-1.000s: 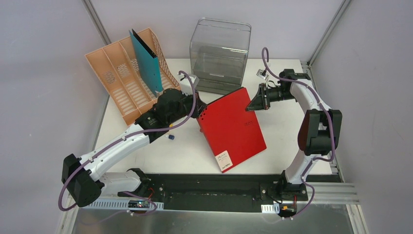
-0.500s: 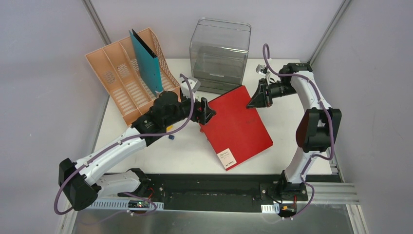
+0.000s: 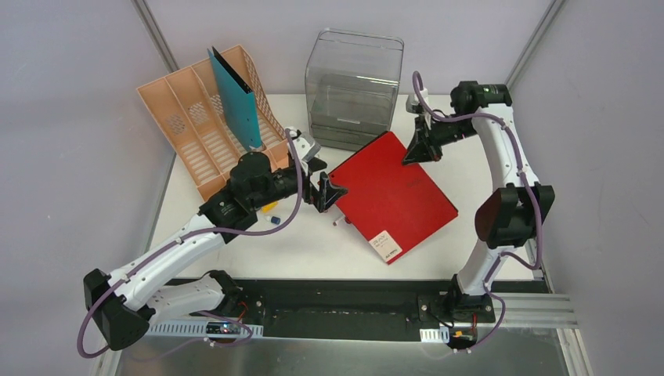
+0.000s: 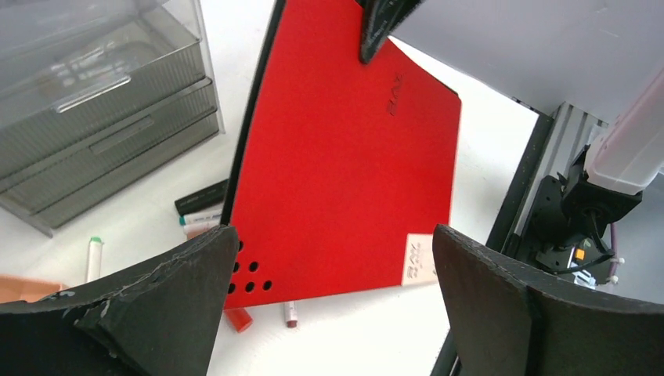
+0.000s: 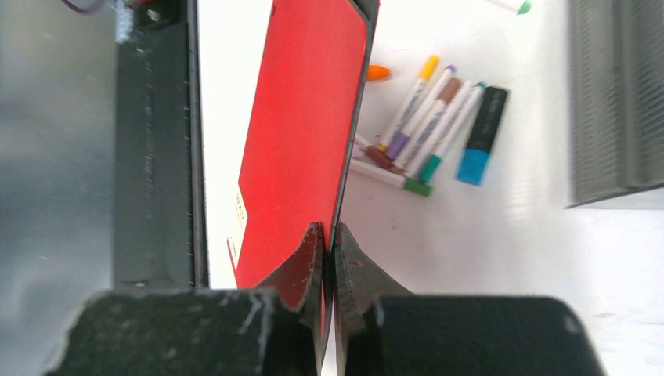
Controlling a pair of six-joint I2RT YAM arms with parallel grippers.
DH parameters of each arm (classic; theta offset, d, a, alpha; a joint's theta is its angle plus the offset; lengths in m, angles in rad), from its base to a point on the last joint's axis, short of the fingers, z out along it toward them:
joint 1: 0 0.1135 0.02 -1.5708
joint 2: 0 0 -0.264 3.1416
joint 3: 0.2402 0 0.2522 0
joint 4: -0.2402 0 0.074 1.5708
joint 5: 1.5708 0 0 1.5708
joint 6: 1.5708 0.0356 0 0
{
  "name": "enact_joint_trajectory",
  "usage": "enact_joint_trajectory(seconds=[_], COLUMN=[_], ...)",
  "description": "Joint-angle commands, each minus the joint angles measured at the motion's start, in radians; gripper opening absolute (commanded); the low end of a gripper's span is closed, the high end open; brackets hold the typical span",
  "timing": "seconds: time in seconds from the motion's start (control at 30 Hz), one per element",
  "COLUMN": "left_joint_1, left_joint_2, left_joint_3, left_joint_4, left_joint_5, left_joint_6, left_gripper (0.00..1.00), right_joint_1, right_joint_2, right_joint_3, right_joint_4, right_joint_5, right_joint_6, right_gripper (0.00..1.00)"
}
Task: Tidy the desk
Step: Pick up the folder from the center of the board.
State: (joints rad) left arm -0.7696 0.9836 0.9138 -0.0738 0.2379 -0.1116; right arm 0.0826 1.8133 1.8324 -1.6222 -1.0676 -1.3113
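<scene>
- Pinched shut on folder [image 3: 395,196] far corner with right gripper [image 3: 410,155]; edge raised over pens [image 5: 427,110].
- Spread wide, holding nothing, at left gripper [image 3: 327,192], just beside spine.
- Lying beneath everything: desk [image 3: 313,243].
- Might slip from so thin a corner pinch, swing down, scatter pens.

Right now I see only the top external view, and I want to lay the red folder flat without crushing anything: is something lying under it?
Observer: Yes. The right wrist view shows a cluster of markers on the desk. They lie along and partly under the red folder's raised edge, near the drawer box.
Operator: Does the right hand really have hold of it?
Observer: Yes. In its own wrist view the right hand is shut on the folder's edge.
</scene>
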Motion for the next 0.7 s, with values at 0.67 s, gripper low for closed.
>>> enact_joint_trajectory(seconds=[0.67], left_joint_1=[0.161], left_joint_2=[0.473], left_joint_3=[0.14], left_joint_4=[0.491], left_joint_5=[0.577], left_joint_6=[-0.036], left_gripper=[0.86], right_joint_1=[0.291], right_joint_2=[-0.033], right_joint_3=[0.249], right_joint_4=[-0.135], right_joint_5=[0.469], right_joint_6=[-0.043], right_gripper=[0.0])
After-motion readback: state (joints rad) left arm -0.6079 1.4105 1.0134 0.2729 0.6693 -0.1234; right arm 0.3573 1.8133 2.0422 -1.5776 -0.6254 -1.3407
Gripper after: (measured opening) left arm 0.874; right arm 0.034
